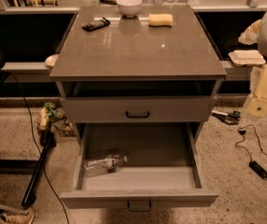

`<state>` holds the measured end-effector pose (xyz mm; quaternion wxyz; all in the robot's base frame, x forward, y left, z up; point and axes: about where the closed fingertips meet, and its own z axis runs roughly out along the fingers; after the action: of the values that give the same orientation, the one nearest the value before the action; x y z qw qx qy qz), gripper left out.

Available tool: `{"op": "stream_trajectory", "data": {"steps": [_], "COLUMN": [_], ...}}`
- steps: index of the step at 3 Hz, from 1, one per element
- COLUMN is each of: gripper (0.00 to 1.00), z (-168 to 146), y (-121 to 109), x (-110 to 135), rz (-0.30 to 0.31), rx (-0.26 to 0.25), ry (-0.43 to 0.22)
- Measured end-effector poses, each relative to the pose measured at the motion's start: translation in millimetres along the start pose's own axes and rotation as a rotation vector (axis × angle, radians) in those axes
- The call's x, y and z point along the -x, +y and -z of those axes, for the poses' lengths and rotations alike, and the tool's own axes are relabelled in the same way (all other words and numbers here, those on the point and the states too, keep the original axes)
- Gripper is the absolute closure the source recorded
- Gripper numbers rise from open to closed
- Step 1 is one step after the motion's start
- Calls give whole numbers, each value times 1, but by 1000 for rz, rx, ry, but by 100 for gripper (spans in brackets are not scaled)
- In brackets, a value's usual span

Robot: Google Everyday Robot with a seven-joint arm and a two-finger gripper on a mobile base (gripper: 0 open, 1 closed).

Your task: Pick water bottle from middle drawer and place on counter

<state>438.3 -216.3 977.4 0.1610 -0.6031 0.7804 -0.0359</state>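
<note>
The water bottle (103, 164) lies on its side in the front left of the open middle drawer (138, 199), which is pulled far out toward me. Above it is the glossy grey-brown counter (138, 50). My gripper (260, 105) hangs at the right edge of the view. It is a pale yellowish piece below the white arm, well to the right of the cabinet, level with the closed drawer, and far from the bottle.
On the counter's far part stand a white bowl (129, 5), a yellow sponge (160, 19) and a black remote-like device (96, 24). The drawer above (138, 108) is closed. Cables and a power brick (259, 168) lie on the floor at right. A black pole (38, 171) leans at left.
</note>
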Motion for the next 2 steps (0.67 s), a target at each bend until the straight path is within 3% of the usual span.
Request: {"op": "stream_trajectory", "data": {"steps": [1, 2], "gripper": [0, 0], "z": [0, -25], "y": [0, 0], "x": [0, 3], "rz": [0, 9], "rx": [0, 4], "ry": [0, -12]}}
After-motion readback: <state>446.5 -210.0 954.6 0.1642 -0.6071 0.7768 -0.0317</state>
